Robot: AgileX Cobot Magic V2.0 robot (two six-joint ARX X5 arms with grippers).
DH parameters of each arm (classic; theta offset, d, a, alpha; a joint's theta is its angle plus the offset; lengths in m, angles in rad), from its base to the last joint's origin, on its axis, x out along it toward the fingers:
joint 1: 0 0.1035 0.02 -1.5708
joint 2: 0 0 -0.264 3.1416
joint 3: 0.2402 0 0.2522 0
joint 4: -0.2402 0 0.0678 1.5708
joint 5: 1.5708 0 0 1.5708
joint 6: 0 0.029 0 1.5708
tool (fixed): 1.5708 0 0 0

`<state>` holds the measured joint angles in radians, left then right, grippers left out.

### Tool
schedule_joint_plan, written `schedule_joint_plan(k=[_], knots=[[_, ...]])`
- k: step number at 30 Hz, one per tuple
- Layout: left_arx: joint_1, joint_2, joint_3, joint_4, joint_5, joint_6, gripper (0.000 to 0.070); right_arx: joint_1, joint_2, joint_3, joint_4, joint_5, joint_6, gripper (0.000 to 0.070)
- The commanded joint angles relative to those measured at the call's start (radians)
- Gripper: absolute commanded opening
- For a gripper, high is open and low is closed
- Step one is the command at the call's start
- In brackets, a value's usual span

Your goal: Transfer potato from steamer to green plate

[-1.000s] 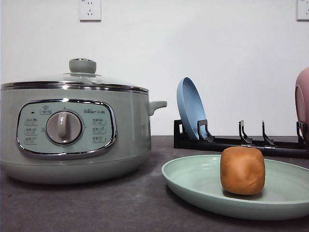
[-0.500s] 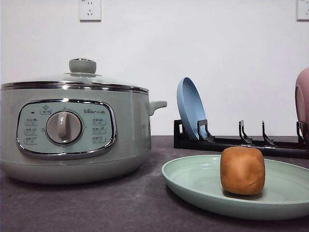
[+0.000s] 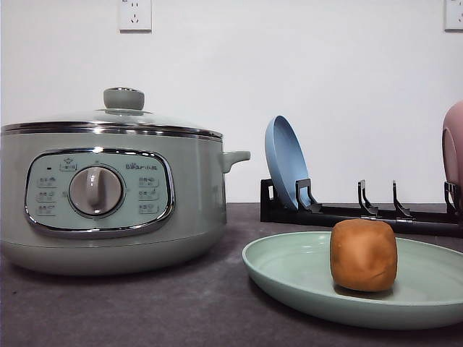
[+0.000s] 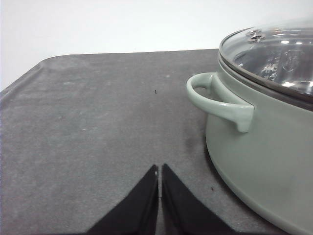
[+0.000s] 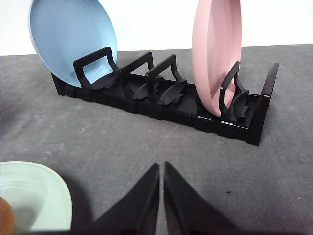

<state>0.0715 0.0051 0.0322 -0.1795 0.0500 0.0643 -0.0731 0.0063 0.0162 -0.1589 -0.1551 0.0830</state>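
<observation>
1. The potato is seen resting on the green plate, beside the lidded steamer.
2. The left tool is closed on nothing, just beside the steamer's handle.
3. The right tool is closed and empty, near the plate and a black rack.

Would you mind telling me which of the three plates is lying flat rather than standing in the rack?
The green plate, flat on the table with the potato on it. The blue plate and pink plate stand upright in the black rack.
</observation>
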Motion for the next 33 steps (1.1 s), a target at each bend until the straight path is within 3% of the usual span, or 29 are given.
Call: schedule_joint_plan(k=[1, 33], knots=[[0.0, -0.002, -0.02, -0.007, -0.002, -0.002, 0.0002, -0.002, -0.003, -0.005, 0.002, -0.001, 0.01, 0.0001], [0.0, -0.002, -0.02, -0.007, -0.002, -0.002, 0.0002, -0.002, -0.003, -0.005, 0.002, -0.001, 0.01, 0.0001]])
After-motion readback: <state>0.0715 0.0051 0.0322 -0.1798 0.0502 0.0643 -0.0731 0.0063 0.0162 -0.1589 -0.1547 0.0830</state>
